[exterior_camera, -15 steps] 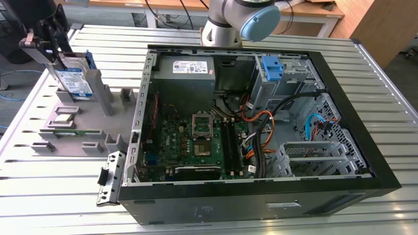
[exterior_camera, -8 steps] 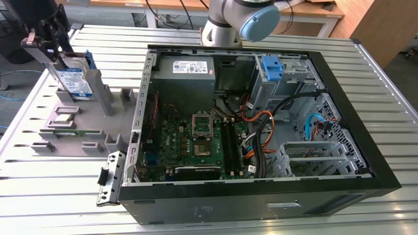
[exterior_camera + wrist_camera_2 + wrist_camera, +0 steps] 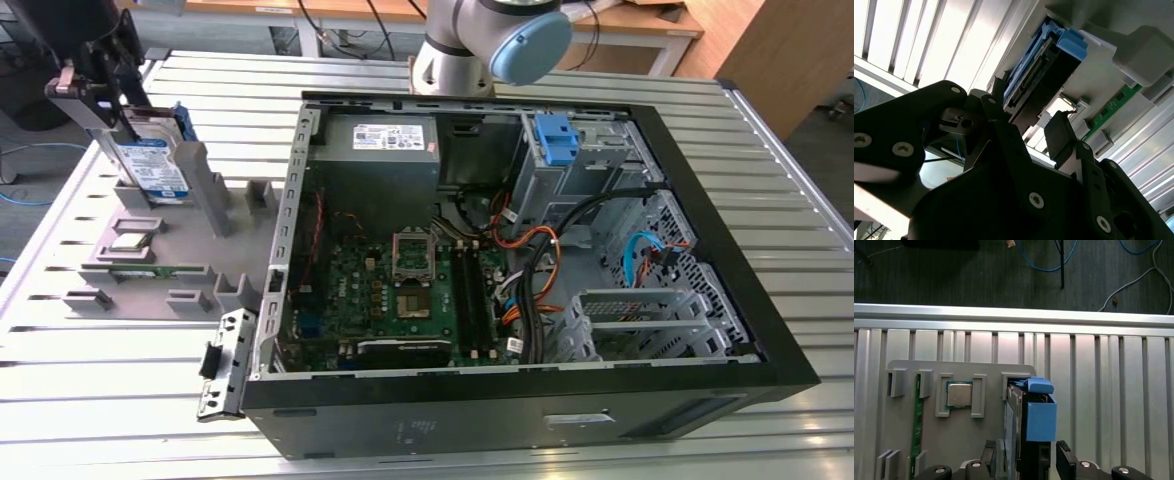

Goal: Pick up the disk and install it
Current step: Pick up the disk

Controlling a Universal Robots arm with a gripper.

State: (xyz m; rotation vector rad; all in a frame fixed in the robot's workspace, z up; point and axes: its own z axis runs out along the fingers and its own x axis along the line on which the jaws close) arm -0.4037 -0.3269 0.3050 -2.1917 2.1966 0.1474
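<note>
Your hand [image 3: 96, 100] stands above the disk [image 3: 150, 165], at the exterior view's left. The disk stands upright on its edge in a slot of the grey holder [image 3: 174, 262] on the counter [image 3: 120, 420], beside the open computer case [image 3: 534, 405]. In the first wrist view the fingers [image 3: 1064, 456] are spread, one on each side of the disk [image 3: 1040, 420], with a small gap, so nothing is grasped.
</note>
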